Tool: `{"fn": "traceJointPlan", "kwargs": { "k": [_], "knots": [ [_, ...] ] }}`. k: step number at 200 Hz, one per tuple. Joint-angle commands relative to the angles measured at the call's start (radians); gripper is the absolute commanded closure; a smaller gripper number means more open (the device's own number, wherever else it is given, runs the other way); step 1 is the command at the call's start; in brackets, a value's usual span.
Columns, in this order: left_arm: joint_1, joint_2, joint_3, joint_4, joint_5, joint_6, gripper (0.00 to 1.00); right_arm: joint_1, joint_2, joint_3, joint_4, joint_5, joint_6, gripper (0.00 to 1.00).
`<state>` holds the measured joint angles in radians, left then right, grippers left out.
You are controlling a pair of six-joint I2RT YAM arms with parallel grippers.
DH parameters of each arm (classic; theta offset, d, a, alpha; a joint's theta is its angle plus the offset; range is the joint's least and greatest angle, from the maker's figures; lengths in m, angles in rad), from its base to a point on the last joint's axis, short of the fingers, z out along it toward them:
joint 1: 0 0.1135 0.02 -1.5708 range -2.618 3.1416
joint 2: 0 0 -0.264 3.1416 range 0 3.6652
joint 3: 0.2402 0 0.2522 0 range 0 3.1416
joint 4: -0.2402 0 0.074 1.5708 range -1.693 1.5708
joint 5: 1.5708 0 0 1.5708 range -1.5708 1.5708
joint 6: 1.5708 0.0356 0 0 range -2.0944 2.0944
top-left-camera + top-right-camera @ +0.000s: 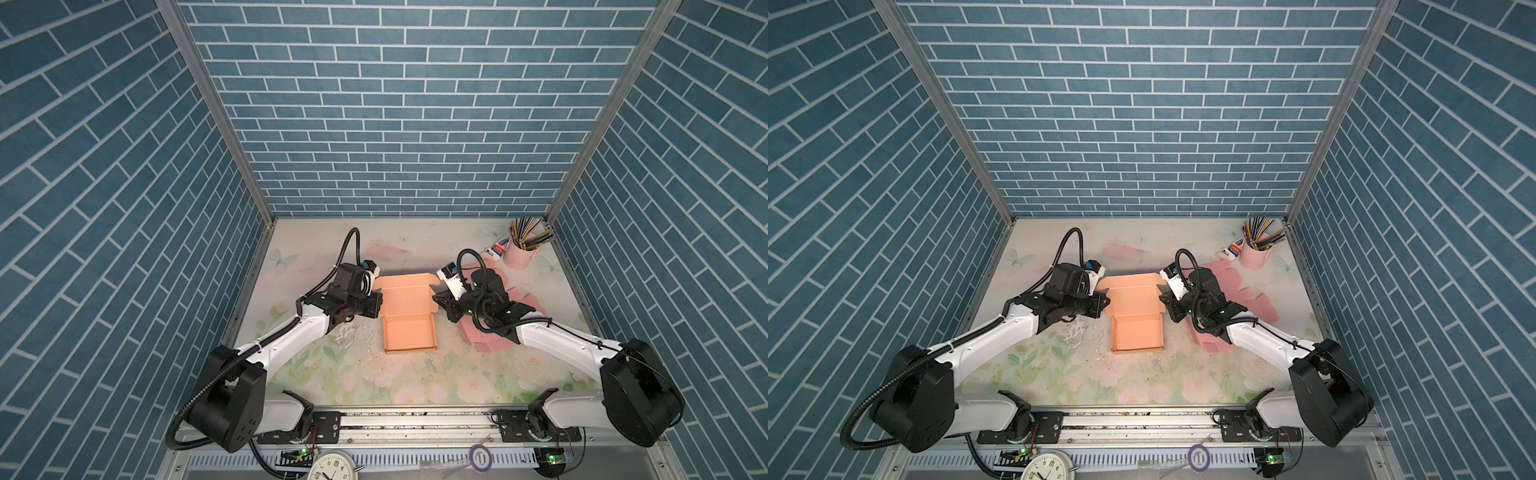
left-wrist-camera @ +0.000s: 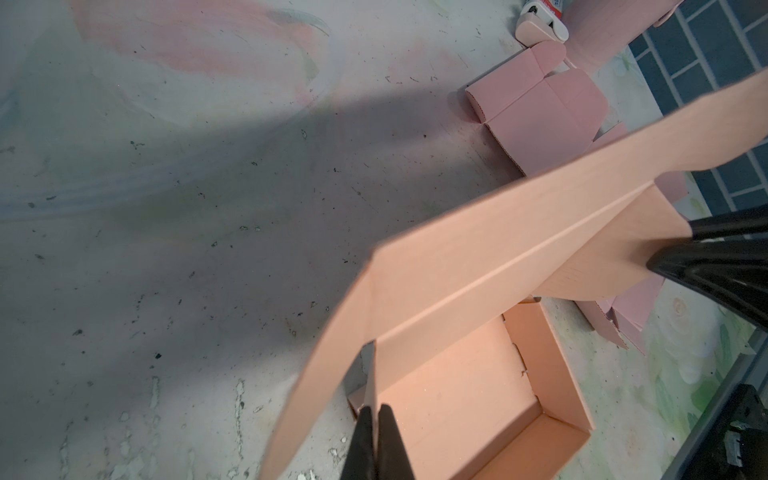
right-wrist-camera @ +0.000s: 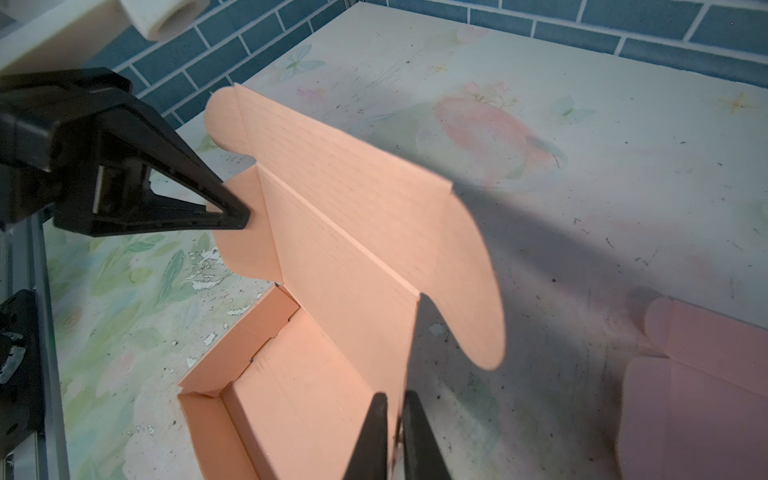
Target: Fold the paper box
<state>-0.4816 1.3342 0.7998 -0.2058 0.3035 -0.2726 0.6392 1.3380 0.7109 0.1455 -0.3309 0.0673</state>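
The left gripper (image 2: 375, 411) is clenched on the side flap at one end of the raised lid (image 1: 405, 297) of the paper box (image 1: 409, 332). The right gripper (image 3: 395, 399) pinches the flap at the lid's opposite end. The peach-coloured box stands at the middle of the worktop (image 1: 365, 374), with its tray open upward. Flat pink box blanks (image 1: 492, 343) lie toward the right edge. A pink pencil cup (image 1: 518, 254) occupies the far right corner.

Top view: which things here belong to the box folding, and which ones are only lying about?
Belong to the job:
orange paper box
left fingers and right fingers, each pinching a lid flap

Lying about:
pink flat cardboard
pink pencil cup
clock
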Motion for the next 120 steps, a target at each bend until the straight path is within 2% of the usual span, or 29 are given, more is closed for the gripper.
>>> {"fn": "traceJointPlan", "kwargs": {
  "k": [1,91,120],
  "knots": [
    [-0.018,-0.015,0.033,-0.011,-0.028,0.012,0.96,0.011,0.014,0.038,-0.024,0.022,0.009,0.87],
    [-0.039,0.012,0.067,0.092,-0.088,-0.013,0.98,0.039,0.074,0.117,-0.071,0.114,0.069,0.85],
    [-0.047,0.042,0.066,0.157,-0.152,-0.012,0.98,0.04,0.097,0.14,-0.07,0.123,0.085,0.85]
  ]
}}
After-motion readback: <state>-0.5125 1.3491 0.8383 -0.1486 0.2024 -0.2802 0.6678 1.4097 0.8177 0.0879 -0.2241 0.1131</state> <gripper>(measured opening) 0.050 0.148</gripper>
